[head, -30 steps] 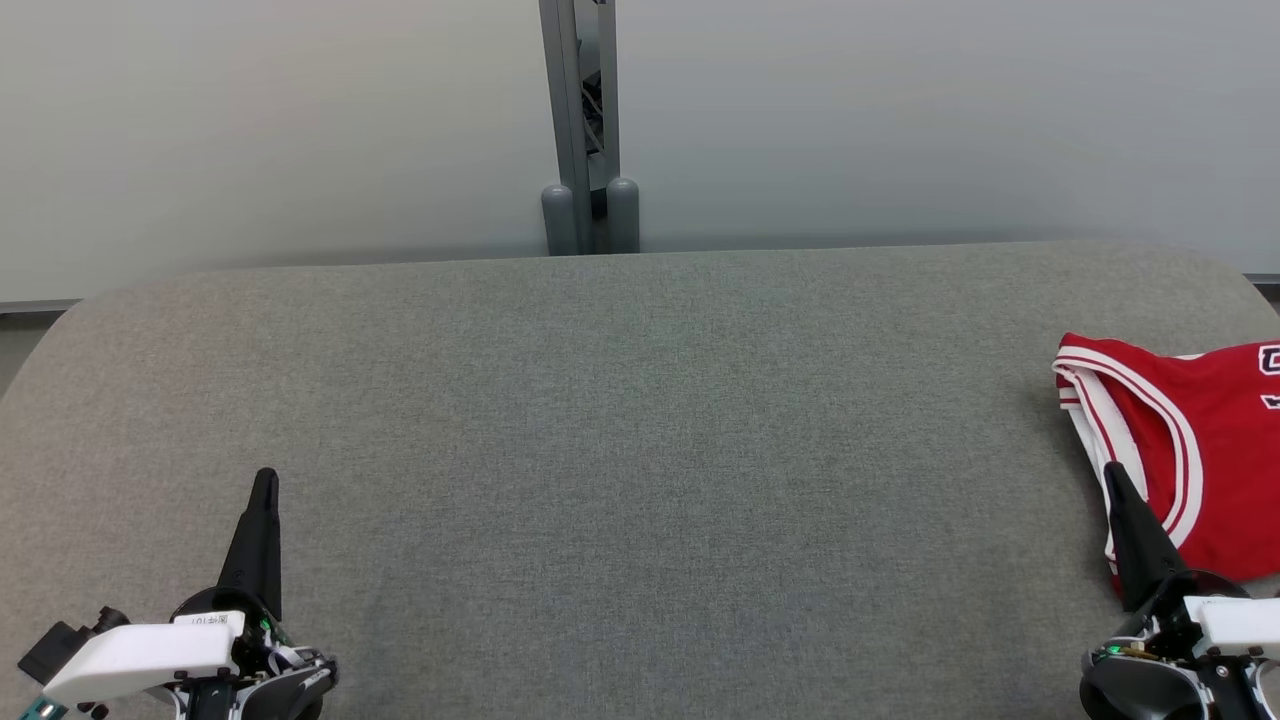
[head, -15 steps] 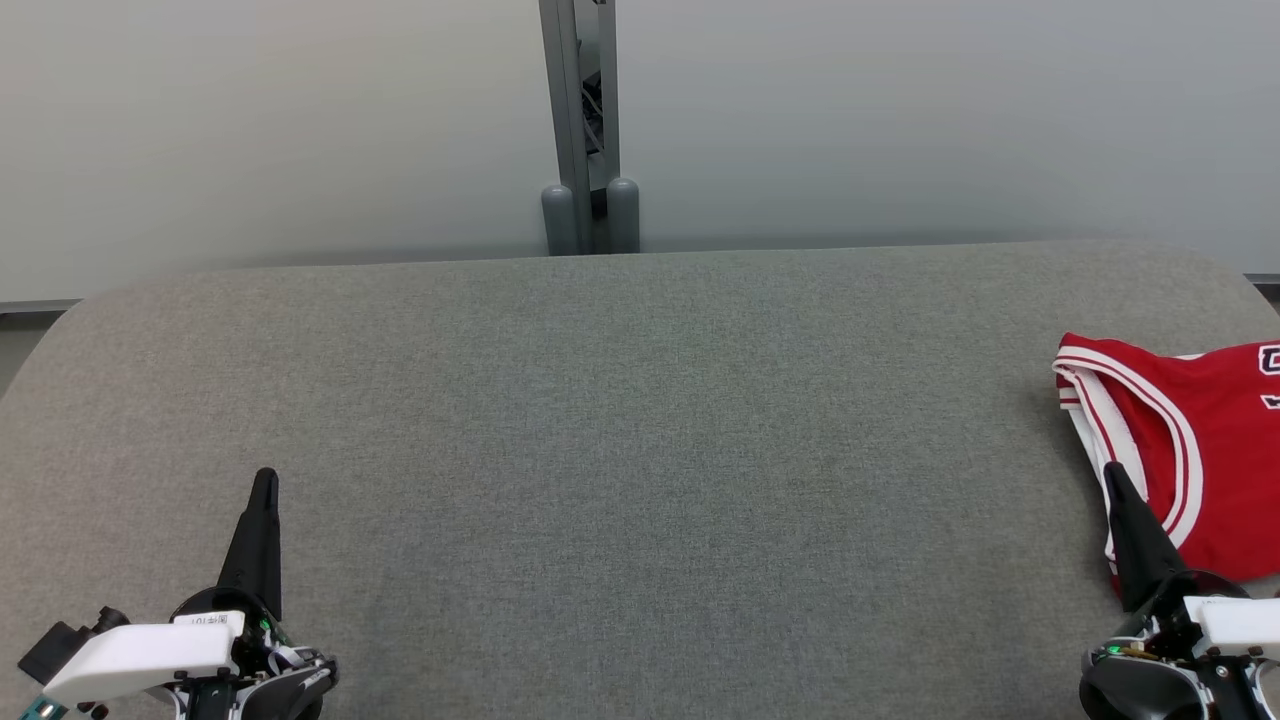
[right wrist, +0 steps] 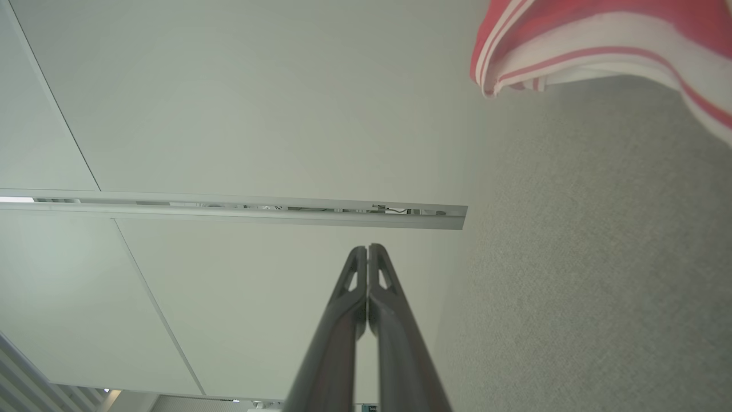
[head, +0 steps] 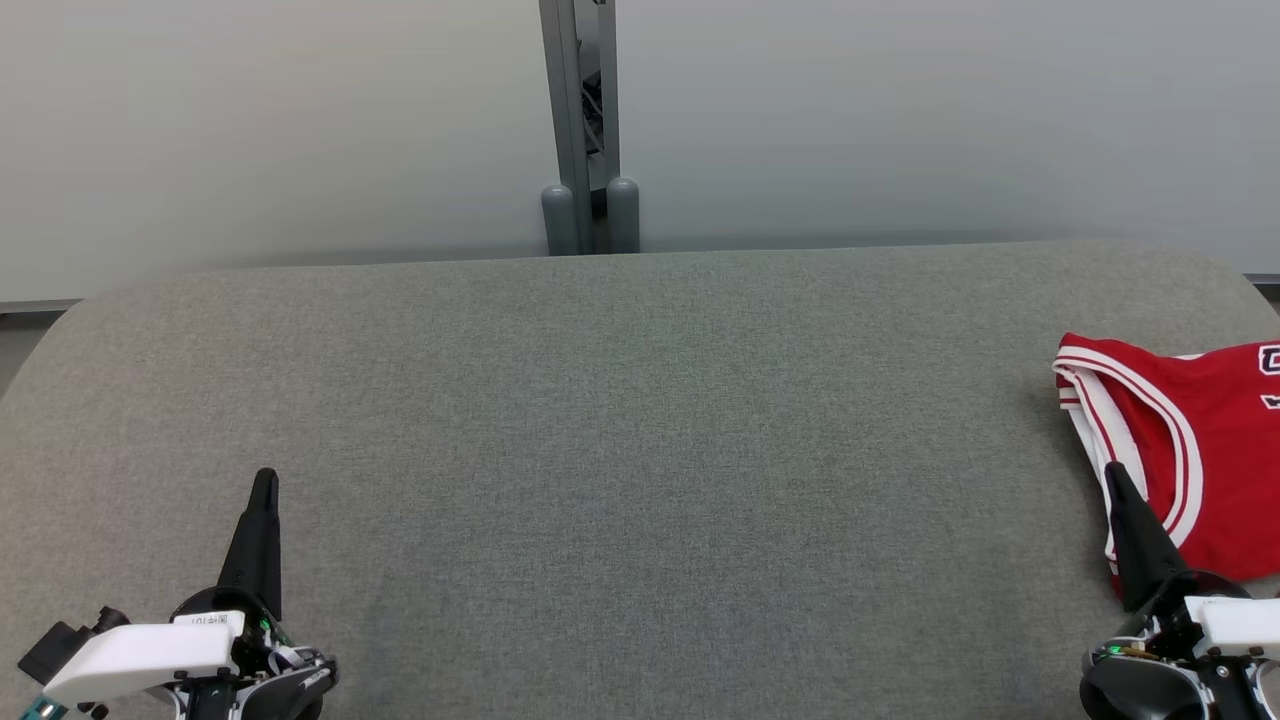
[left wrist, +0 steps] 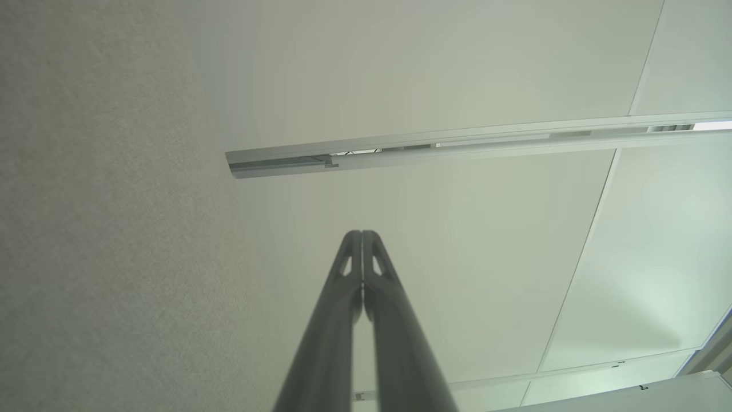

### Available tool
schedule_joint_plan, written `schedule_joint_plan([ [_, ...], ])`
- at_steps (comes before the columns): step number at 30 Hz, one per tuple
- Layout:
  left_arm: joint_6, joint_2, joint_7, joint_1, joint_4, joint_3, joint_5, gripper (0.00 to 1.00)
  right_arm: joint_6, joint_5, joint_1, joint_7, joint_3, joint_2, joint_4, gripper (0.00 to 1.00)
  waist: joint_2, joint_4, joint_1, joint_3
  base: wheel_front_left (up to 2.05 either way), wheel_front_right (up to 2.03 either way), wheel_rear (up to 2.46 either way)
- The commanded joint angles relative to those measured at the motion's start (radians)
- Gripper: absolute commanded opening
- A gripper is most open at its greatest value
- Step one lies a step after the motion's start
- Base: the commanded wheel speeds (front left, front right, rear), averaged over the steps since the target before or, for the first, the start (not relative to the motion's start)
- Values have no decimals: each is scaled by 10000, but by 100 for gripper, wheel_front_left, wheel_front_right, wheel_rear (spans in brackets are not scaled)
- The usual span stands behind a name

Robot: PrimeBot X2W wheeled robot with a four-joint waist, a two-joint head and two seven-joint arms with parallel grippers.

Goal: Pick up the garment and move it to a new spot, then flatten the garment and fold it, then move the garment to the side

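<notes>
A wide table (head: 640,450) covered in grey woven fabric runs across the room, its far corners rounded. Behind it stands a pale, plain wall (head: 250,130). A grey metal post (head: 578,100) rises against that wall just past the table's far edge, near the middle, with two rounded grey caps (head: 558,218) flanking its foot. From the left wrist view the fabric (left wrist: 86,229) fills the left side, and a pale metal rail (left wrist: 457,143) crosses the wall panels, which are split by thin seams (left wrist: 595,229). The right wrist view shows the same kind of rail (right wrist: 229,209) meeting the fabric's edge.
</notes>
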Motion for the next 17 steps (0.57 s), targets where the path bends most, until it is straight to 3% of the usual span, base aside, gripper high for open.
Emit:
schedule_joint_plan([
  [1,-41,25,14,-211,-18,44,28,0,0,-69,-57,73,-44,-24,3,0,-1,0,0,0,0,0,0],
  [17,-41,20,26,-211,-19,52,38,0,0,-68,-61,97,-66,-4,4,0,-1,0,0,0,0,0,0],
])
